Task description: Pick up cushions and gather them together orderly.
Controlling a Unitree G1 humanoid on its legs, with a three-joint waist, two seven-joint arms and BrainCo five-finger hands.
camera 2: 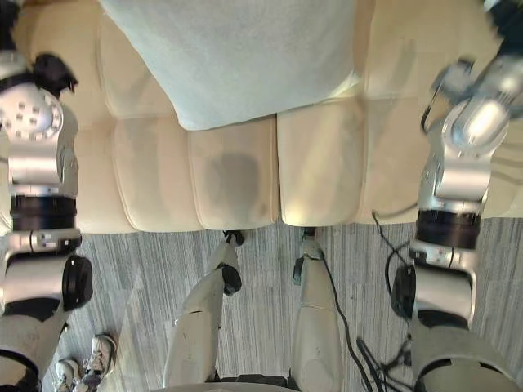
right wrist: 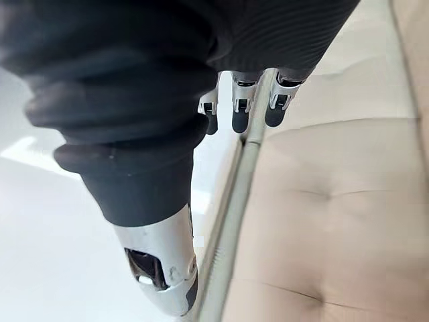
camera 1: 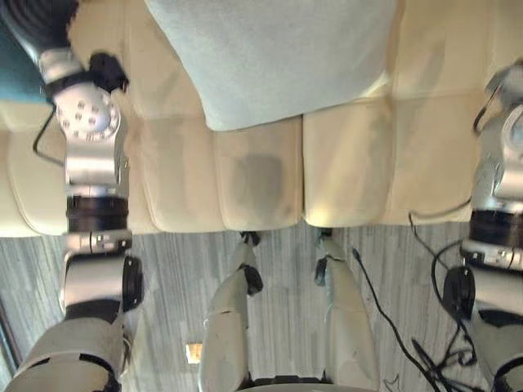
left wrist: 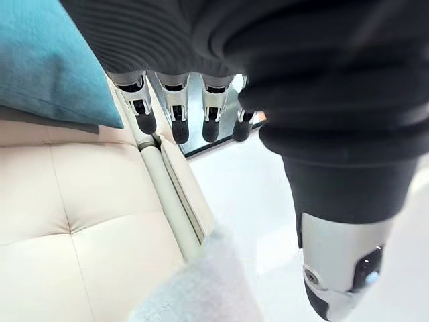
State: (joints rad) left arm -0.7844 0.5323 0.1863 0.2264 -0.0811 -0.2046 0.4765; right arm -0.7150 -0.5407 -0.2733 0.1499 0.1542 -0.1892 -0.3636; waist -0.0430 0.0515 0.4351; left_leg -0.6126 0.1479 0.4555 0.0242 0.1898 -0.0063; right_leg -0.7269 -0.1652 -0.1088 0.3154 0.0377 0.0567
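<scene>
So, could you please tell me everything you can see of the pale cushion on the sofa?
The pale cushion is large and soft-looking, in plain light grey-blue fabric with a faintly fuzzy surface. It rests on the seat of the cream sofa, turned so that one rounded corner points toward the seat's front edge, and it spans the seam between two seat pads. Its far part is cut off by the view. Nothing lies on it; only the sofa touches it.

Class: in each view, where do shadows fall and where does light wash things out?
Left eye view: a soft grey shadow on the sofa before the pale cushion. Left wrist view: the teal cushion shades the sofa beneath it; the wall beyond glares white. Right wrist view: the same white glare beside the sofa.
</scene>
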